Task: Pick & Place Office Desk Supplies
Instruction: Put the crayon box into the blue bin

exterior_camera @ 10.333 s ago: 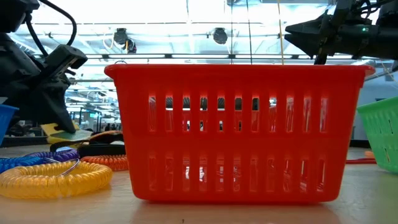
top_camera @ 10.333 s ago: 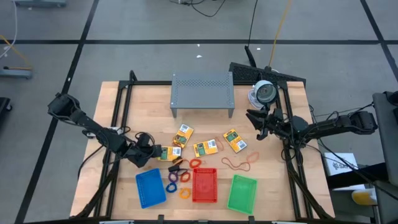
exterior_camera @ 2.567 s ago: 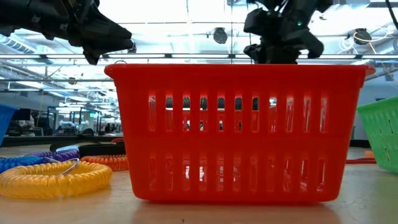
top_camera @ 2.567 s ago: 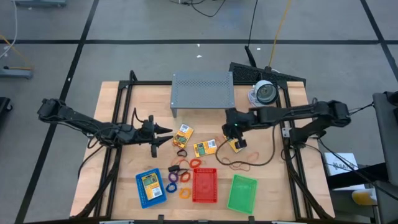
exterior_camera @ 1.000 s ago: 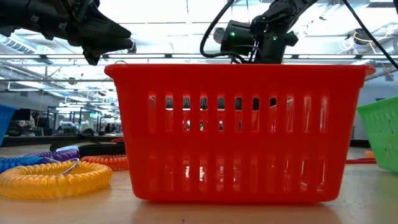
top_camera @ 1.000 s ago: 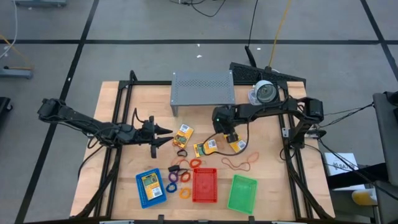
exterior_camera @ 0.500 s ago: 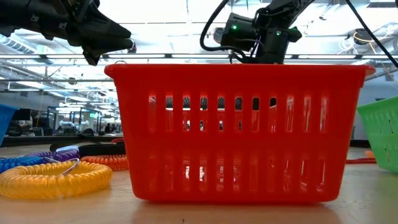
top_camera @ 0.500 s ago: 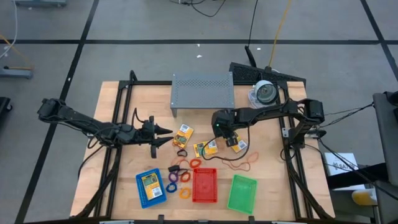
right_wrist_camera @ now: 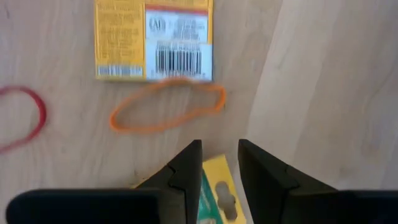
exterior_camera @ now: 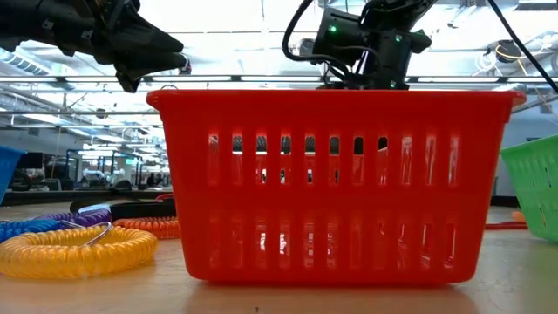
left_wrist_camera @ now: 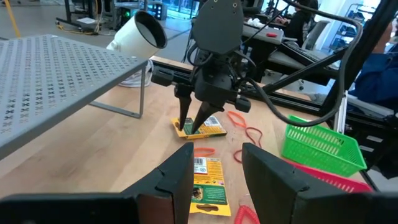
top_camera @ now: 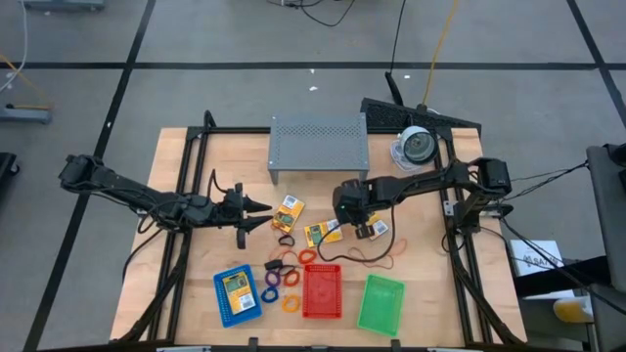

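the right pincer [left_wrist_camera: 194, 124] hangs fingers apart over a crayon box [left_wrist_camera: 200, 127] mid-desk, so the pick step is on: it needs to lower and close. the left pincer [top_camera: 256, 206] waits apart near another box [top_camera: 288, 212].

Robotics lab or industrial workshop hall, not home or office. Wooden desk [top_camera: 196, 147] sits on black metal frame [top_camera: 186, 176], on grey concrete floor [top_camera: 225, 39] marked with dark lines. Loose cables [top_camera: 396, 39] trail across floor. Low view: high ceiling with beams and bright strip lights [exterior_camera: 261, 44] behind desk. Left wrist view: other workbenches, equipment, person in blue sleeve [left_wrist_camera: 379, 68] in background. Grey perforated metal shelf [top_camera: 319, 145] and round white-and-grey device [top_camera: 415, 147] stand on desk.
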Tool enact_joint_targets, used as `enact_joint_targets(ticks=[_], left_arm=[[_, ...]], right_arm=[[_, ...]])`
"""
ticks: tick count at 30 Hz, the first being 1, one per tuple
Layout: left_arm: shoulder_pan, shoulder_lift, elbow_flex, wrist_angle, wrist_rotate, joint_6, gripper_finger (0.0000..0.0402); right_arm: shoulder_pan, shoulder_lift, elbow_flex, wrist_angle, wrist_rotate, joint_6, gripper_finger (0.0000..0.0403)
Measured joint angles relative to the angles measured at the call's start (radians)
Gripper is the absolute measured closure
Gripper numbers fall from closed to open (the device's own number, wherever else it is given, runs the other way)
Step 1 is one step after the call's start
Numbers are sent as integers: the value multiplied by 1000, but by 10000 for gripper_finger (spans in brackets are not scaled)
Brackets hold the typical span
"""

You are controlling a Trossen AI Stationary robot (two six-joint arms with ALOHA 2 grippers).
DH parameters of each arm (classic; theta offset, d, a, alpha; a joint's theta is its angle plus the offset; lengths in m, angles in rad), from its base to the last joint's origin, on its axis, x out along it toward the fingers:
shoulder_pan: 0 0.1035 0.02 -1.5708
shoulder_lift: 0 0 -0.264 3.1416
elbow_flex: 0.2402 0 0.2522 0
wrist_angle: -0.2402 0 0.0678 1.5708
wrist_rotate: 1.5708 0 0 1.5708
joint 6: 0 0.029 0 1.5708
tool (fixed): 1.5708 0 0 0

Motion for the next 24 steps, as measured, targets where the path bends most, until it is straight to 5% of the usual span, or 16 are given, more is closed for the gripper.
enact_joint_targets(ticks=[8, 24], left_arm=[[0, 0, 0, 0, 19, -10, 259], [-1, 0, 0, -31, 64, -77, 259]], right_arm=[[0, 0, 0, -145, 0, 82, 310], [19, -1, -9, -159, -3, 131, 310]])
